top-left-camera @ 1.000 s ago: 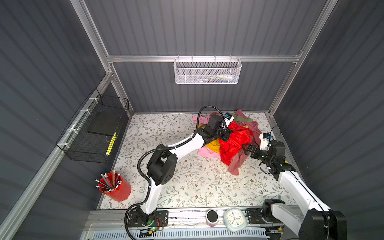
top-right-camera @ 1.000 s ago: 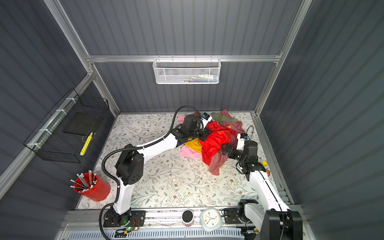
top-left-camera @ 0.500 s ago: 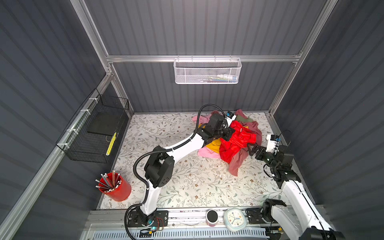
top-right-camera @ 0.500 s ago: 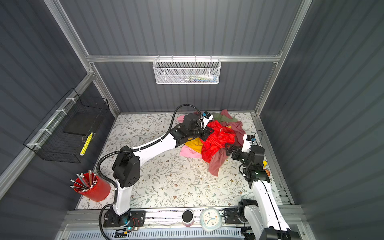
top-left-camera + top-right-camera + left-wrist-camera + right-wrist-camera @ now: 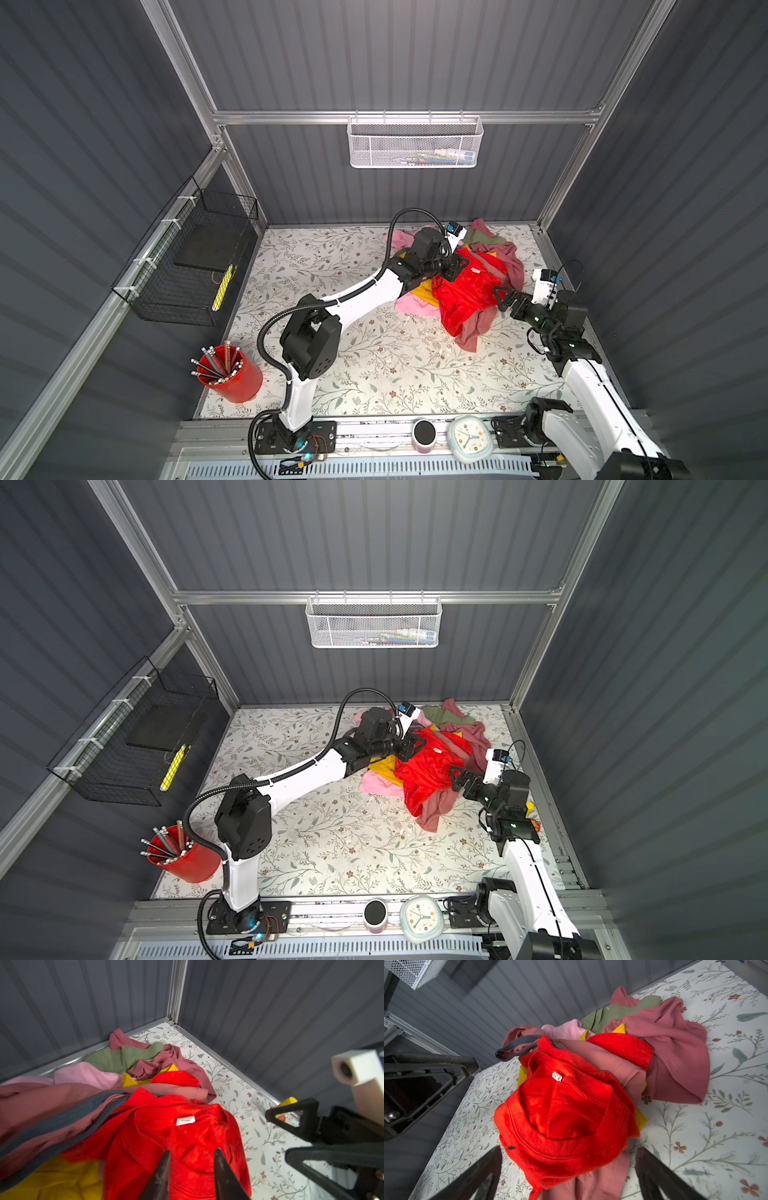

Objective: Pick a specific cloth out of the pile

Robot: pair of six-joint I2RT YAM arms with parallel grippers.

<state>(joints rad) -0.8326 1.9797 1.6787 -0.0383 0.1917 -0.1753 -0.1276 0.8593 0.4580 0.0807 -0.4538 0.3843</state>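
Dark grey ribbed walls (image 5: 374, 54) framed in aluminium rails (image 5: 282, 117) enclose a floral-patterned floor (image 5: 374, 365) that lies below the white mesh basket (image 5: 395, 145) (hung on the back rail), with a black wire basket (image 5: 166, 299) mounted lower and leftward of it.

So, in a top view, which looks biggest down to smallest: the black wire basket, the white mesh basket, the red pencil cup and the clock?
1. black wire basket
2. white mesh basket
3. red pencil cup
4. clock
Both baskets hang up on the walls, nearer the camera, so their lead may be exaggerated.
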